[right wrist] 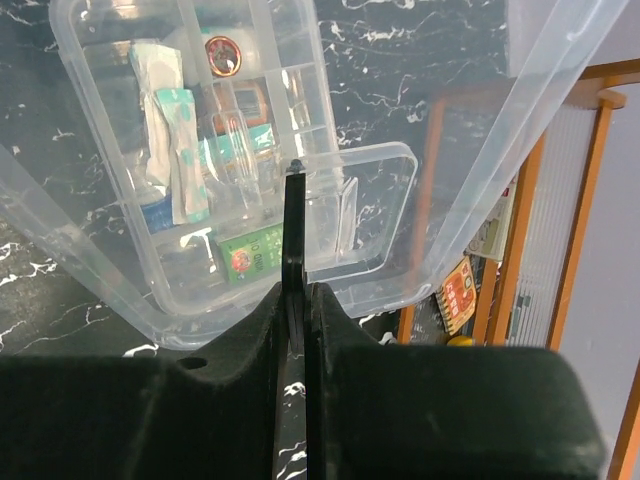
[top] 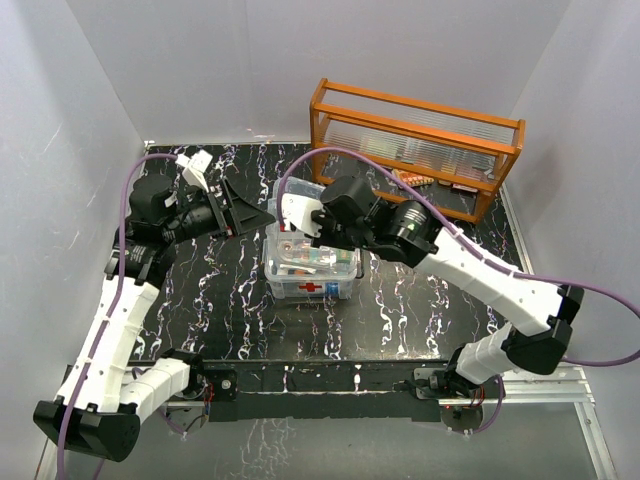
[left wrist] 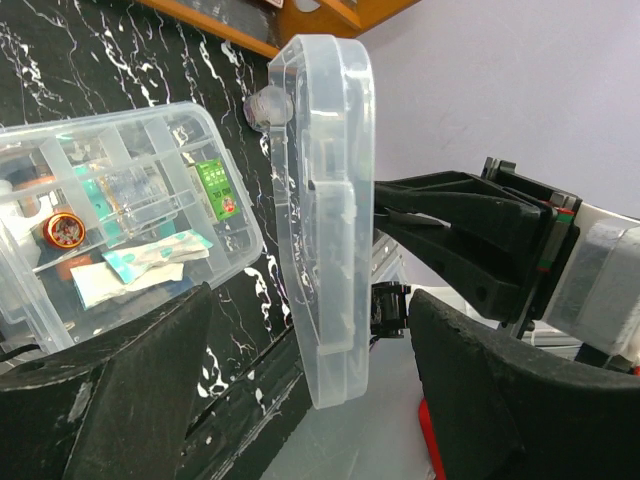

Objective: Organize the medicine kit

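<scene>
The medicine kit (top: 310,268) was seen open at mid-surface (top: 220,300). Its clear lid (left wrist: 320,200) was pinched by the closed right tool (right wrist: 296,200), and the left tool (left wrist: 310,310) was spread wide around it. A handover grip was judged due next.

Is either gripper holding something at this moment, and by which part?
The right gripper holds the clear lid by its edge; the left gripper has open jaws around it.
</scene>
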Controlling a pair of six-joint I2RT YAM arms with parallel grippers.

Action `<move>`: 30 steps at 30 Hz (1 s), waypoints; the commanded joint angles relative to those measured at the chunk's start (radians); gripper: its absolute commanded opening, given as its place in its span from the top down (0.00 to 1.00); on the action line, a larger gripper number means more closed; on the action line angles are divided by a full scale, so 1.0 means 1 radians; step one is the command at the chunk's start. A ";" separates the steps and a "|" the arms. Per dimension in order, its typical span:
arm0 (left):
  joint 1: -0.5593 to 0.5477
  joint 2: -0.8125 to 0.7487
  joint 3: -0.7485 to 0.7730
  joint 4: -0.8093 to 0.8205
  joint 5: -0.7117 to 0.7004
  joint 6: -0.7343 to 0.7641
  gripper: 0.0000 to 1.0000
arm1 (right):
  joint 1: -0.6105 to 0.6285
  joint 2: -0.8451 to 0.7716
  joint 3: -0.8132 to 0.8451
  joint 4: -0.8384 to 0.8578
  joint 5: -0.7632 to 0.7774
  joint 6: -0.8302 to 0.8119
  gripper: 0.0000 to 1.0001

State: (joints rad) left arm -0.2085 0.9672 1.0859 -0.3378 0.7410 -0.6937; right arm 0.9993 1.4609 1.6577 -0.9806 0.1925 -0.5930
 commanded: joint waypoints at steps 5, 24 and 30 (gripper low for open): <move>0.000 0.008 -0.064 0.014 -0.051 -0.043 0.42 | -0.002 0.041 0.080 0.008 0.015 0.007 1.00; 0.001 0.099 -0.158 -0.012 -0.160 0.002 0.65 | -0.001 0.186 0.169 -0.006 -0.021 0.027 1.00; 0.000 0.112 -0.183 -0.021 -0.194 0.016 0.65 | -0.002 0.214 0.156 0.039 -0.022 0.007 1.00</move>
State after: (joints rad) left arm -0.2047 1.0801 0.9154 -0.3317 0.5579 -0.7033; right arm 0.9909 1.6733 1.7580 -1.0729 0.1951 -0.5777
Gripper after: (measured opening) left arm 0.351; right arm 0.076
